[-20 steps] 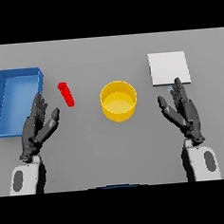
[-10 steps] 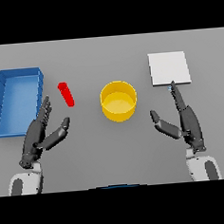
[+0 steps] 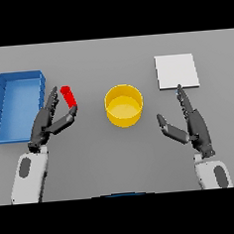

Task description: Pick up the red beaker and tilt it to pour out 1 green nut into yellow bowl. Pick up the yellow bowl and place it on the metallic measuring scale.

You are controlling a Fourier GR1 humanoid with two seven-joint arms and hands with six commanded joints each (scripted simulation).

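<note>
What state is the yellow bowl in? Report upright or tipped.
Upright: the round yellow bowl stands on the grey table, its open rim facing up.

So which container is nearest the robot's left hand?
The small red beaker, lying right at the left hand's fingertips; the yellow bowl and blue tray sit farther off.

Lighting even, diffuse, moderately bright. Bench [image 3: 120, 163] uniformly grey, no glare; only faint soft shadows. Edges slightly soft, no distortion.

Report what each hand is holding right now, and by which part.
Nothing is held. The left hand is open beside the red beaker, fingers and thumb flanking its lower end without closing. The right hand is open near the scale.
</note>
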